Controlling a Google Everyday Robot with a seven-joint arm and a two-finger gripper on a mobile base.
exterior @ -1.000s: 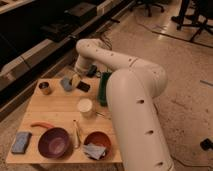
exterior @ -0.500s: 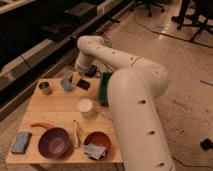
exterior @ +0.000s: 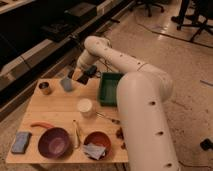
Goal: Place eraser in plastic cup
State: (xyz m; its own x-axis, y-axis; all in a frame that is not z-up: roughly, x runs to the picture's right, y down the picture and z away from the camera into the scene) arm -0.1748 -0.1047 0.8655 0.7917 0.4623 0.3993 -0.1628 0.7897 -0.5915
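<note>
Camera view: gripper (exterior: 83, 76) is raised at the far edge of the table (exterior: 55, 112), just beside the plastic cup (exterior: 66, 83) on the green bin (exterior: 111, 91) side, not over it. Can't tell how open it is; dark block at its tip looks like the eraser (exterior: 82, 79), unconfirmed. Reads as carry-to-cup step. Next: centre above cup mouth, then release

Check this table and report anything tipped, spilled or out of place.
Nothing stands out. The plastic cup, the white cup and the metal tin all stand upright, and nothing is spilled on the wooden table. The gripper is over the table's far edge, just right of the plastic cup.
</note>
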